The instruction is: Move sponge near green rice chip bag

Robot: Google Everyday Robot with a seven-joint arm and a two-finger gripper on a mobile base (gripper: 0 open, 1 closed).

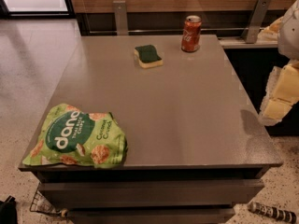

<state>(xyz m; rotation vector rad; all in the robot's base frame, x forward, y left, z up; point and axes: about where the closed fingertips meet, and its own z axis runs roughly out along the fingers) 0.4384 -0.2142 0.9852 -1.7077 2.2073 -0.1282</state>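
Where the camera view is consulted, the sponge (148, 56) is seen lying green side up at the far middle of the table (187, 115), near the upright red can (191, 33) and well apart from the green rice chip bag (77, 142) at the near left corner. The gripper (275, 107) is positioned beyond the right edge, far from the sponge; whether it is spread or pressed together cannot be told.

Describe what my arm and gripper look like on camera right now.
The arm shows at the right edge as a rounded pale grey-white shell. Below it, the gripper, right of the table, looks blocky, cream-yellow with white edging. No cables or markings show.
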